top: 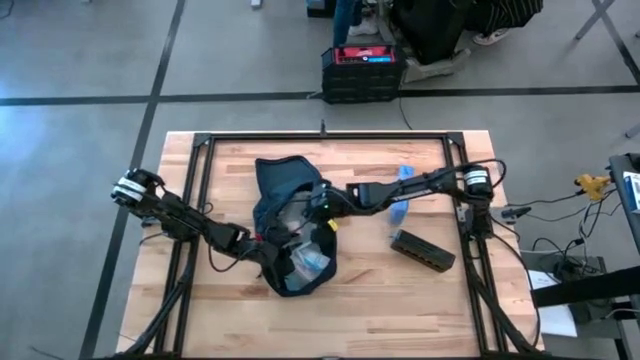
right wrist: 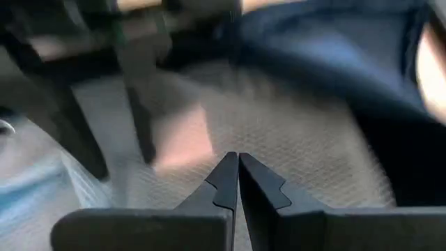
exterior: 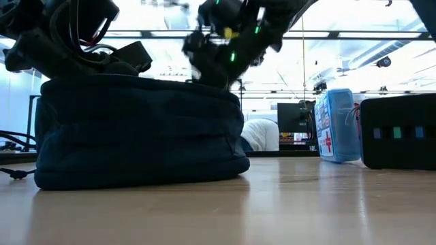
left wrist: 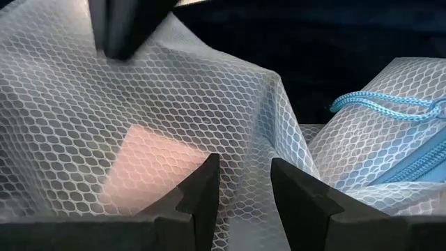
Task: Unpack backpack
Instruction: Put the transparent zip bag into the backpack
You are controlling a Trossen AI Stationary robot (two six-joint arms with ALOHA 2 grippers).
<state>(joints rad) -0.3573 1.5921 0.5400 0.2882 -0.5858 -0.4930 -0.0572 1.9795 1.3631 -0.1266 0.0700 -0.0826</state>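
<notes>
The dark navy backpack [top: 285,185] lies on its side on the wooden table, its open mouth facing up; in the low view the backpack [exterior: 136,129] rests on its broad side. My left gripper [top: 262,245] is at the mouth, on white mesh [left wrist: 174,104]. A pink thing [left wrist: 153,167] shows through the mesh, and a light-blue corded pouch [left wrist: 390,146] lies beside it. My right gripper [top: 322,203] is over the backpack's middle. It is shut [right wrist: 237,162] with nothing between its fingers, just above the mesh. My left gripper has a fold of the white mesh [left wrist: 240,174] between its two fingers, which stand a little apart. The fingers come slanting down from the table's left. Beyond them the mesh rises in a loose tent. Whether the mesh is a bag or the backpack's lining, I cannot tell.
A blue first-aid pouch [top: 402,190] stands under my right arm. A black box [top: 422,250] lies to the right of the backpack, toward the near edge. A black crate with a red top [top: 360,70] sits on the floor beyond the table's far edge.
</notes>
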